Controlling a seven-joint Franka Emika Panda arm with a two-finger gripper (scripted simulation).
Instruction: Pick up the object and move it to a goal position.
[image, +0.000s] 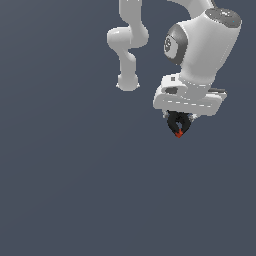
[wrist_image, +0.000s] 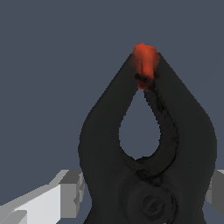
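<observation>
The object is a black clamp-like tool with a bright red tip (image: 178, 133), held between my light grey fingers. In the wrist view the red tip (wrist_image: 145, 61) sits right at the point where the tool's two curved jaws (wrist_image: 107, 127) meet. My gripper (image: 178, 131) is shut on the tool and hangs under the white arm, toward the exterior view's upper right. No goal marker shows in either view.
The white arm (image: 200, 45) and its base link (image: 128, 45) stand at the top of the exterior view. The ground (image: 75, 190) is a plain dark grey-blue surface with no other objects on it.
</observation>
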